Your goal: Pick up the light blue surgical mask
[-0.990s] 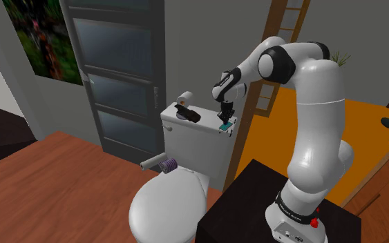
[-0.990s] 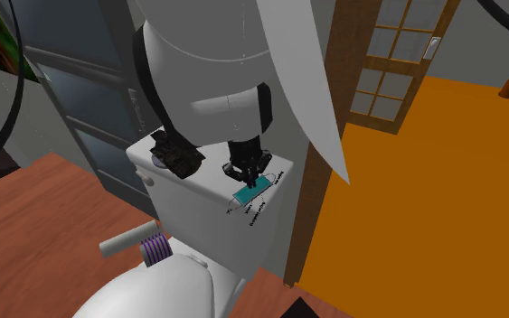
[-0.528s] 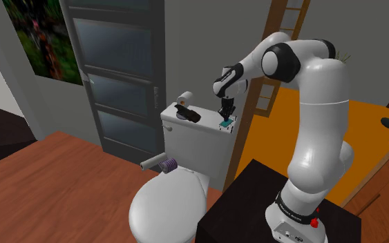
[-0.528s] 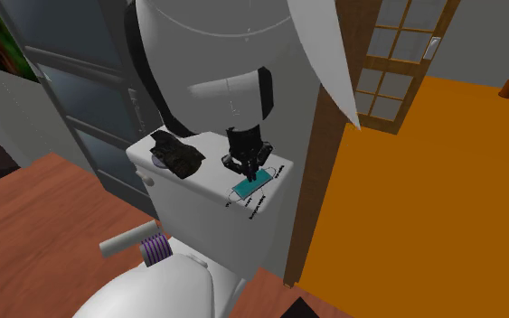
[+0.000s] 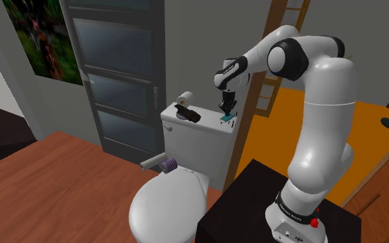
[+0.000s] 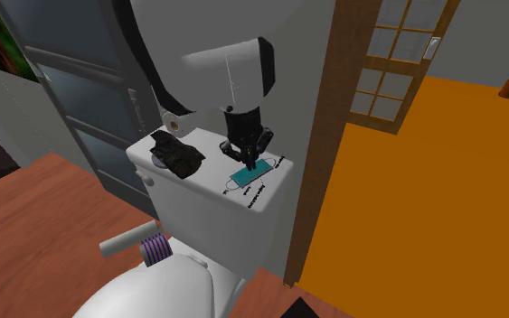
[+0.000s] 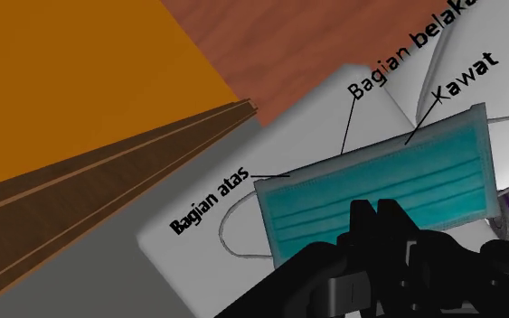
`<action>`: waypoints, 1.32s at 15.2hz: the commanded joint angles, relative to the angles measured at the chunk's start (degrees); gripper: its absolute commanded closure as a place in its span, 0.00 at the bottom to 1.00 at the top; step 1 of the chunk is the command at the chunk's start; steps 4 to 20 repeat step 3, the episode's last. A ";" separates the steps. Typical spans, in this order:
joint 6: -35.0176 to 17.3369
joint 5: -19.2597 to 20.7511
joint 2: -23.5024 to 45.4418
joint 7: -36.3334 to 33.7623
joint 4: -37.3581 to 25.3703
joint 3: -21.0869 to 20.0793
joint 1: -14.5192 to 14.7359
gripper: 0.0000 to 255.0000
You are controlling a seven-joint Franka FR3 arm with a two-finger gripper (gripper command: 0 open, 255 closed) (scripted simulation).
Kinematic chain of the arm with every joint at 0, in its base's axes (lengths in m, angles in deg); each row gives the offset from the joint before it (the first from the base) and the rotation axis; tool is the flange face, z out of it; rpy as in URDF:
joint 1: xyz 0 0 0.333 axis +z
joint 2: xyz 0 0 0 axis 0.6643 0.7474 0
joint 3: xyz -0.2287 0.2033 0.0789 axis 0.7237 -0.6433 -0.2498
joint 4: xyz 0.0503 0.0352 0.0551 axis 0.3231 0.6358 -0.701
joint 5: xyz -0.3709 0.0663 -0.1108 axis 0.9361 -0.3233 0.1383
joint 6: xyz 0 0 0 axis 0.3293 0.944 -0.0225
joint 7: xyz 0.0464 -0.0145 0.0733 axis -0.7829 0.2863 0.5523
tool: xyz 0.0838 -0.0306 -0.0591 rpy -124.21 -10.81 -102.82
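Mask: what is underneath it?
The white toilet tank lid, near its corner, with printed labels beside the mask. The fingers cover the mask's near edge, so whether it rests on the lid or hangs just above cannot be told.

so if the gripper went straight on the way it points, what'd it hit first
Probably the teal mask right at the gripper, then the white tank lid beneath; depth is unclear.

Open air lay above the toilet tank lid [image 6: 205, 173] where the gripper [image 6: 249, 164] pinched the surgical mask [image 6: 254, 176], while a dark crumpled object [image 6: 178, 154] and a paper roll [image 6: 173, 120] crowded the lid's other end and a wooden door frame [image 6: 318, 172] rose just beside the mask's end.
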 commanded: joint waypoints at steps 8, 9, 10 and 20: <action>1.39 0.27 -0.90 0.05 -0.52 0.17 0.03 1.00; 1.39 0.27 -0.90 0.05 -0.52 0.17 0.03 1.00; 1.39 0.27 -0.90 0.05 -0.52 0.17 0.03 1.00; 1.39 0.27 -0.90 0.05 -0.52 0.17 0.03 1.00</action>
